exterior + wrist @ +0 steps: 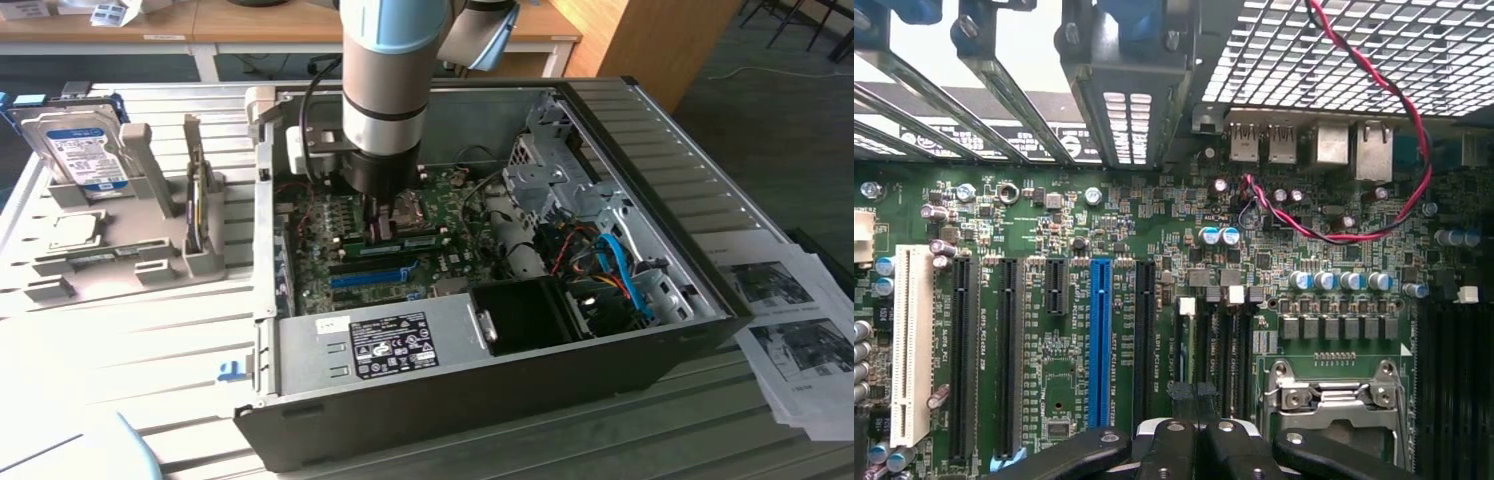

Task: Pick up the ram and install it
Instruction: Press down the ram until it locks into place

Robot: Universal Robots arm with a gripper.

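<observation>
The hand (1192, 425) is closed at the top edge of the ram (1192, 395), which stands in its slot on the motherboard (1154, 250) inside the computer case (667, 200). To seat it well, the robot should keep the stick upright and aligned with its memory slot.

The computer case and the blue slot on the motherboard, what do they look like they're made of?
Computer case: looks like sheet metal, dull grey, with folded edges and a ribbed side panel; in the wrist view its back wall is a punched grille. Blue slot: probably moulded plastic, a glossy, even bright blue with a long narrow channel, standing on the green motherboard.
</observation>
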